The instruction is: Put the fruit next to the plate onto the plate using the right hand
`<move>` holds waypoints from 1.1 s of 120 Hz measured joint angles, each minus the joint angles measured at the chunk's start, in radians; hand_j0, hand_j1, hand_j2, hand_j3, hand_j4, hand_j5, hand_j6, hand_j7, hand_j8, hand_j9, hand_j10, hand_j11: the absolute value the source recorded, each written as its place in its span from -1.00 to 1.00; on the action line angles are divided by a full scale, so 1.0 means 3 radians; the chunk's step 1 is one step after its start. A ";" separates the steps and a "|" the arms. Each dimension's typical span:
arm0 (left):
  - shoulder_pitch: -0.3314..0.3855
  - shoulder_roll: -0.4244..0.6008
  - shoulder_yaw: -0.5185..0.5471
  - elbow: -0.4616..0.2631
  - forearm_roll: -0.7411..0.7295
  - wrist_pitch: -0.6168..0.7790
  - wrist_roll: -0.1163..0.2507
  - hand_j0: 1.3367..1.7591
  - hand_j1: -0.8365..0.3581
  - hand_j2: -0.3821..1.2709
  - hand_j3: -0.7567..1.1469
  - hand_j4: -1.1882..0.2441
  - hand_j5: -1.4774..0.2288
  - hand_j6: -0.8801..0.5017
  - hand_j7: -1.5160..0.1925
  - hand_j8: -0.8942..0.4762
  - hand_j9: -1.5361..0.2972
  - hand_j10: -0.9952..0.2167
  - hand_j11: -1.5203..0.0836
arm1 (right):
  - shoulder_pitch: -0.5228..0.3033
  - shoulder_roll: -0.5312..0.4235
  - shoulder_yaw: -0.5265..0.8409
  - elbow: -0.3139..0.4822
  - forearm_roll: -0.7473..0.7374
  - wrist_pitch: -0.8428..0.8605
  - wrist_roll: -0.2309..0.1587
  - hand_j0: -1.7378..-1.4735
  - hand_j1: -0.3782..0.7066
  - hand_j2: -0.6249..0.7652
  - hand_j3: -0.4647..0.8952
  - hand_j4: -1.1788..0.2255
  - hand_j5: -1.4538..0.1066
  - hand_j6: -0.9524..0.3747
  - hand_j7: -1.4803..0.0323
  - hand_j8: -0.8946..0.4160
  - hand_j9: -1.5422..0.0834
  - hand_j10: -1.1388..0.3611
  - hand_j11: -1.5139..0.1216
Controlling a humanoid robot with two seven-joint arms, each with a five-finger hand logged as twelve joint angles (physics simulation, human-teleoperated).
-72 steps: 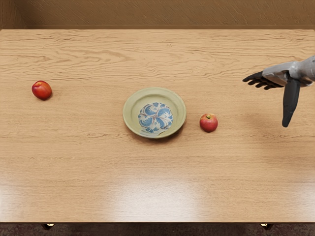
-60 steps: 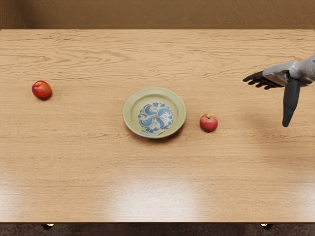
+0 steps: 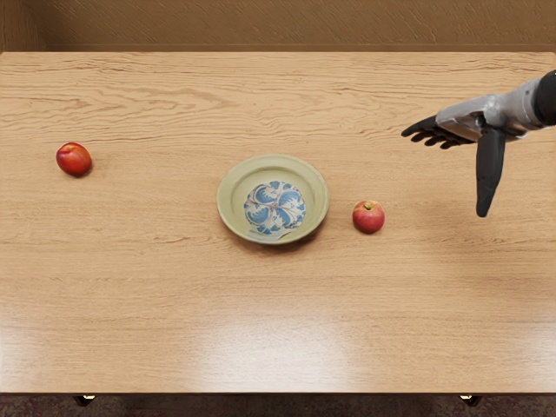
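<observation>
Where the right arm enters from the picture's right edge, the right hand (image 3: pixel 465 130) is held over the table (image 3: pixel 278 313), fingers stretched out toward 9 o'clock, thumb pointing down toward 6 o'clock, gripping nothing. The apple (image 3: pixel 368 216) sits on the tabletop just beside the plate (image 3: pixel 224 198), at the plate's 3 o'clock, not touching it. The hand stands at the apple's 2 o'clock, apart from it. A second red fruit (image 3: pixel 74 159) lies well apart, toward the plate's 10 o'clock.

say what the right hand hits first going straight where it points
Likely the plate at its far rim; the line misses the apple. The right hand looks raised, so it may clear everything.
</observation>
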 joint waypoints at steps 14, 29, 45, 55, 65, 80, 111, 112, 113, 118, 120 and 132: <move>0.0000 0.0000 0.0000 0.0000 0.0000 0.0000 0.0000 0.52 0.98 -0.54 -0.21 0.66 0.73 0.27 0.77 0.30 0.68 0.64 0.90 | -0.0033 0.0006 -0.0013 0.0192 -0.0124 0.0000 -0.0006 -0.40 -0.95 -0.10 -0.32 0.67 0.86 0.43 0.96 0.36 0.90 0.51 0.85; 0.0000 0.0000 0.0000 0.0000 0.0000 0.0000 0.0000 0.52 0.98 -0.54 -0.21 0.66 0.73 0.27 0.77 0.30 0.68 0.64 0.90 | -0.0090 -0.0075 -0.0016 0.0552 -0.0328 -0.0184 -0.0007 -0.40 -0.95 -0.10 -0.32 0.67 0.86 0.43 0.96 0.36 0.90 0.51 0.85; 0.0000 0.0000 0.0000 0.0000 0.0000 0.0000 0.0000 0.52 0.98 -0.54 -0.21 0.66 0.73 0.27 0.77 0.30 0.68 0.64 0.90 | -0.0193 -0.0065 -0.0015 0.0732 -0.0597 -0.0580 -0.0008 -0.40 -0.95 -0.10 -0.32 0.67 0.86 0.43 0.96 0.36 0.90 0.51 0.85; 0.0000 0.0000 0.0000 0.0000 0.0000 -0.0001 0.0000 0.52 0.98 -0.54 -0.21 0.66 0.73 0.27 0.77 0.30 0.68 0.64 0.90 | -0.0302 -0.0013 -0.0007 0.0769 -0.0744 -0.0760 -0.0008 -0.40 -0.95 -0.10 -0.32 0.67 0.86 0.43 0.96 0.36 0.90 0.51 0.85; 0.0000 0.0000 0.0000 0.0000 0.0000 0.0000 0.0000 0.52 0.98 -0.54 -0.21 0.66 0.73 0.27 0.77 0.30 0.68 0.64 0.90 | -0.0394 0.0029 0.0004 0.0782 -0.0822 -0.0841 -0.0008 -0.40 -0.95 -0.10 -0.32 0.67 0.86 0.43 0.96 0.36 0.90 0.51 0.85; 0.0000 0.0000 0.0000 0.0000 0.0000 -0.0001 0.0000 0.52 0.98 -0.54 -0.21 0.66 0.73 0.27 0.77 0.30 0.68 0.64 0.90 | -0.0535 0.0208 0.0016 0.0785 -0.1045 -0.1063 -0.0008 -0.40 -0.95 -0.10 -0.32 0.67 0.86 0.43 0.96 0.36 0.90 0.51 0.85; 0.0000 0.0000 0.0000 0.0000 0.0000 0.0000 0.0000 0.52 0.98 -0.54 -0.21 0.66 0.73 0.27 0.77 0.30 0.68 0.64 0.90 | -0.0773 0.0528 0.0023 0.0578 -0.1505 -0.1424 -0.0008 -0.40 -0.95 -0.10 -0.32 0.67 0.86 0.43 0.96 0.36 0.90 0.51 0.85; 0.0000 0.0000 0.0000 0.0000 0.0000 0.0000 0.0000 0.52 0.98 -0.54 -0.21 0.66 0.73 0.27 0.77 0.30 0.68 0.64 0.90 | -0.0778 0.0540 0.0023 0.0570 -0.1520 -0.1434 -0.0008 -0.40 -0.95 -0.10 -0.32 0.67 0.86 0.43 0.96 0.36 0.90 0.51 0.85; 0.0000 0.0000 0.0000 0.0000 0.0000 -0.0001 0.0000 0.52 0.98 -0.54 -0.21 0.66 0.73 0.27 0.77 0.30 0.68 0.64 0.90 | -0.0783 0.0551 0.0023 0.0562 -0.1535 -0.1444 -0.0008 -0.40 -0.95 -0.10 -0.32 0.67 0.86 0.43 0.96 0.36 0.90 0.51 0.85; 0.0000 0.0000 0.0000 0.0000 0.0000 -0.0001 0.0000 0.52 0.98 -0.54 -0.21 0.66 0.73 0.27 0.77 0.30 0.68 0.64 0.90 | -0.0803 0.0604 0.0024 0.0528 -0.1594 -0.1487 -0.0008 -0.40 -0.95 -0.10 -0.32 0.67 0.86 0.43 0.96 0.36 0.90 0.51 0.85; 0.0000 0.0000 0.0000 0.0000 0.0000 0.0000 0.0000 0.52 0.98 -0.54 -0.21 0.66 0.73 0.27 0.77 0.30 0.68 0.64 0.90 | -0.0810 0.0624 0.0024 0.0518 -0.1612 -0.1504 -0.0008 -0.40 -0.95 -0.10 -0.32 0.67 0.86 0.43 0.96 0.36 0.90 0.51 0.85; 0.0000 0.0000 0.0000 0.0000 0.0000 -0.0001 0.0000 0.52 0.98 -0.54 -0.21 0.66 0.73 0.27 0.77 0.30 0.68 0.64 0.90 | -0.0883 0.0777 0.0024 0.0481 -0.1740 -0.1567 -0.0008 -0.40 -0.95 -0.10 -0.32 0.67 0.86 0.43 0.96 0.36 0.90 0.51 0.85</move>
